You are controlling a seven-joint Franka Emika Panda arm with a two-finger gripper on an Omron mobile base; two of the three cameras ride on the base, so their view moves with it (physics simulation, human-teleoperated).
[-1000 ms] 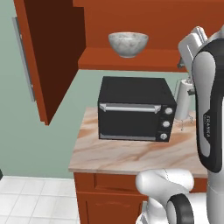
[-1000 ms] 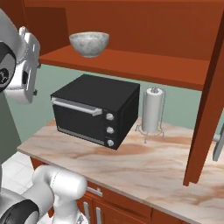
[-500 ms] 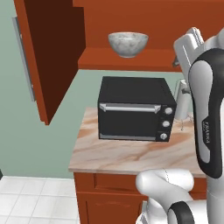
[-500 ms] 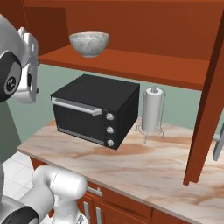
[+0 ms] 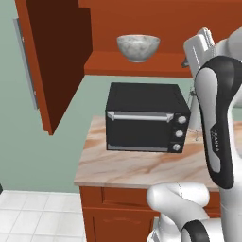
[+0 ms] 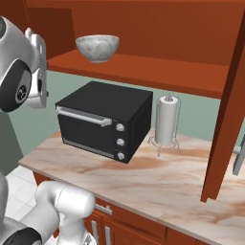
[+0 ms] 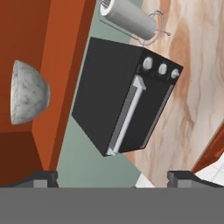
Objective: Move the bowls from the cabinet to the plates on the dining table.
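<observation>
Your hand (image 7: 113,176), fingers spread wide and empty, faces the black toaster oven, with the speckled bowl (image 5: 137,47) on the open cabinet (image 5: 156,64) shelf off to one side.

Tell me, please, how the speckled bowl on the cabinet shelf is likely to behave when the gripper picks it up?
The bowl looks like stone, so probably stiff and heavy for its size. Its rounded, smooth sides may slip between flat fingers. It stands upright on a small base, so a sideways nudge could rock it.
</observation>
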